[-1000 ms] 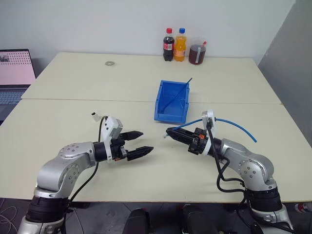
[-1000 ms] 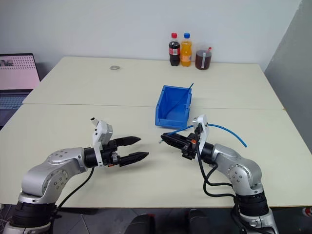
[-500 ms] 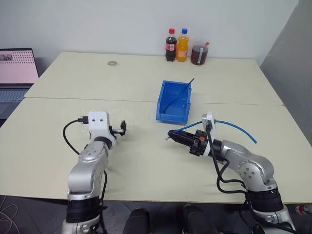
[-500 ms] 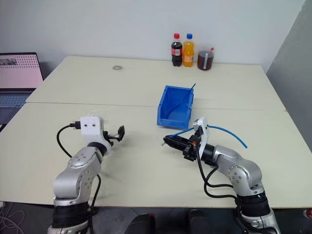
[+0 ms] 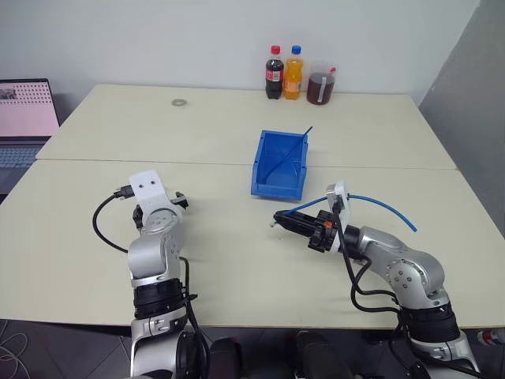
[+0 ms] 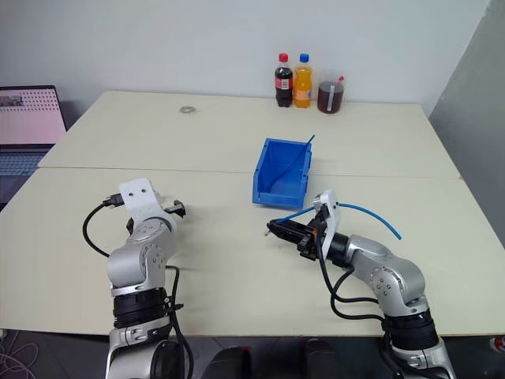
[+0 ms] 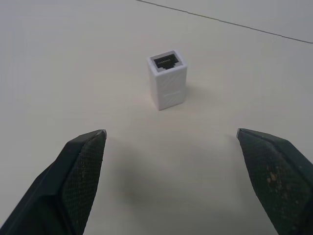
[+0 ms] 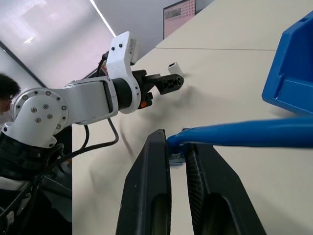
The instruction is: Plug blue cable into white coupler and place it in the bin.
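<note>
Tiny white boxy plastic coupler [image 7: 167, 80] standing upright on the pale tabletop [image 5: 237, 260], dark socket facing up, in the upper middle of the left wrist view. Left gripper [image 7: 182, 161] spread wide, black fingers [image 7: 80, 164] flanking the block but well short of it, nothing touching yet. Same gripper visible in the right wrist view at upper centre, with the coupler [image 8: 174, 69] just beyond its tips.

Right gripper [image 5: 278, 219] at centre-right of the left eye view, clamped narrow on the plug end of the thin light-blue flexible cable [image 5: 379, 204]; rest of the cable arching away toward the right edge of the frame. Pinch confirmed in the right wrist view, cable [image 8: 244, 132] emerging between the two black fingers [image 8: 151, 176].

Bright blue rectangular plastic bin [image 5: 278, 166] above centre, holding only a straight thin dark-blue strand [image 5: 296, 144] leaning across it.

Progress, judged: cable secured, coupler lined up but not grasped. Still left: closing on the coupler, lifting it, mating plug and socket, dropping the joined pair into the bin.
</note>
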Motion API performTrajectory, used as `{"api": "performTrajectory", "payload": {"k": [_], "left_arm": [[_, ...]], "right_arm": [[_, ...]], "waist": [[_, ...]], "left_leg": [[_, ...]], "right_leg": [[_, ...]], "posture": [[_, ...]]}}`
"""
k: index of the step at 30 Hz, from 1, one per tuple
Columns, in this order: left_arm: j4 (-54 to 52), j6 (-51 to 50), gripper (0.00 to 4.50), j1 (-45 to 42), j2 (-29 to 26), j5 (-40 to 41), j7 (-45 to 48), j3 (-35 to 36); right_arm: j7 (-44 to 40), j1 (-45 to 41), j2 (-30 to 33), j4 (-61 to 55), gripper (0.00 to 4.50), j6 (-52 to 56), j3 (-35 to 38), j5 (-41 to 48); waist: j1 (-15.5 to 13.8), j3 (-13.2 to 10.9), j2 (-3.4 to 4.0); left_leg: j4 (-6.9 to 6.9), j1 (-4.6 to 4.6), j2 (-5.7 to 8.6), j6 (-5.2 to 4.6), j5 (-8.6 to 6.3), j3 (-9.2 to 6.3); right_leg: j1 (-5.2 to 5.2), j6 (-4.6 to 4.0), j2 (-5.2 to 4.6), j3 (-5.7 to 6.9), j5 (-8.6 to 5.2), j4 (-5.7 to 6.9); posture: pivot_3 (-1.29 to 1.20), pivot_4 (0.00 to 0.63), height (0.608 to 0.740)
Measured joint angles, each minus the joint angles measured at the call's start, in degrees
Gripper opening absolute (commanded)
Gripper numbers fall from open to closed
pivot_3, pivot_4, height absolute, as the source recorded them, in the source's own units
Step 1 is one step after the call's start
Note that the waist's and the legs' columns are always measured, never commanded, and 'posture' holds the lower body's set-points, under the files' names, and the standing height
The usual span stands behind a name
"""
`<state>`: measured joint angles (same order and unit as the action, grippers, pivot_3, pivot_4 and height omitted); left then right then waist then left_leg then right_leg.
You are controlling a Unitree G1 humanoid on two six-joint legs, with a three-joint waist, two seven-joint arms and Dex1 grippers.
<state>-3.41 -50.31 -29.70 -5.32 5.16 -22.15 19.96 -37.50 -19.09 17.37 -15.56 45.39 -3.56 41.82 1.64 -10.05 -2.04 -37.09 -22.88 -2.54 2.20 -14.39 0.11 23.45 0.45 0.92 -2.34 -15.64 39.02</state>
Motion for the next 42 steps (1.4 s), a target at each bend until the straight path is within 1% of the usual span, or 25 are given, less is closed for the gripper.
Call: {"api": "performTrajectory", "payload": {"k": [7, 12, 20, 26, 27, 37, 39, 42], "left_arm": [[6.35, 0.80, 4.50, -4.88, -0.30, -0.75, -2.70, 2.80], [11.80, 2.70, 4.50, -6.86, -1.57, -0.79, -2.22, 2.99], [20.34, 8.20, 4.50, -10.82, -4.20, -0.81, -1.77, 3.00], [23.51, 9.93, 4.50, -11.44, -4.67, -0.79, -0.96, 2.97], [23.81, 10.14, 4.14, -11.45, -4.68, -0.80, -0.95, 2.97], [26.15, 12.32, 1.93, -11.68, -5.52, -0.79, -0.88, 2.94], [26.33, 12.70, 1.58, -11.68, -5.69, -0.79, -0.84, 2.90], [26.40, 13.23, 0.80, -11.70, -5.81, -0.78, -0.76, 2.88]], "right_arm": [[0.12, 0.21, 0.06, -0.19, 0.14, 0.00, 0.06, -0.04], [0.13, 0.21, 0.09, -0.32, 0.14, 0.00, 0.07, -0.07], [0.15, 0.21, 0.08, -0.38, 0.14, 0.01, 0.05, -0.09], [0.20, 0.21, 0.08, -0.39, 0.14, 0.01, 0.06, -0.09], [0.21, 0.22, 0.08, -0.39, 0.14, 0.01, 0.06, -0.09], [0.26, 0.25, 0.09, -0.39, 0.14, 0.01, 0.06, -0.10], [0.27, 0.26, 0.09, -0.39, 0.14, 0.01, 0.06, -0.10], [0.27, 0.27, 0.09, -0.39, 0.14, 0.01, 0.06, -0.10]], "waist": [[-0.02, 0.00, -0.01], [-0.01, 0.00, -0.01], [-0.01, 0.00, -0.01], [0.00, 0.00, -0.01], [0.00, 0.00, -0.01], [0.00, 0.00, -0.01], [0.00, 0.00, -0.01], [0.00, 0.00, -0.01]], "left_leg": [[0.00, 0.00, 0.06, 0.01, 0.00, 0.02], [0.00, 0.00, 0.06, 0.02, 0.01, 0.02], [0.01, -0.01, 0.06, 0.02, 0.01, 0.03], [0.01, -0.01, 0.05, 0.03, 0.01, 0.04], [0.01, -0.01, 0.05, 0.03, 0.01, 0.03], [0.01, -0.01, 0.04, 0.04, 0.01, 0.04], [0.01, -0.01, 0.03, 0.04, 0.01, 0.03], [0.01, -0.01, 0.03, 0.04, 0.02, 0.04]], "right_leg": [[0.00, 0.02, 0.00, 0.01, 0.01, 0.00], [0.00, -0.15, 0.00, 0.03, 0.12, 0.00], [0.00, -0.15, -0.02, 0.03, 0.13, -0.01], [0.00, -0.16, -0.03, 0.05, 0.15, -0.01], [0.00, -0.16, -0.03, 0.04, 0.15, -0.01], [0.00, -0.16, -0.04, 0.05, 0.16, -0.01], [0.00, -0.16, -0.04, 0.04, 0.16, -0.01], [0.00, -0.17, -0.04, 0.04, 0.17, -0.01]], "posture": [[0.00, 0.150, 0.740], [0.00, 0.150, 0.740], [0.00, 0.150, 0.740], [0.00, 0.150, 0.740], [0.00, 0.150, 0.740], [0.00, 0.150, 0.740], [0.00, 0.150, 0.740], [0.00, 0.150, 0.740]]}}
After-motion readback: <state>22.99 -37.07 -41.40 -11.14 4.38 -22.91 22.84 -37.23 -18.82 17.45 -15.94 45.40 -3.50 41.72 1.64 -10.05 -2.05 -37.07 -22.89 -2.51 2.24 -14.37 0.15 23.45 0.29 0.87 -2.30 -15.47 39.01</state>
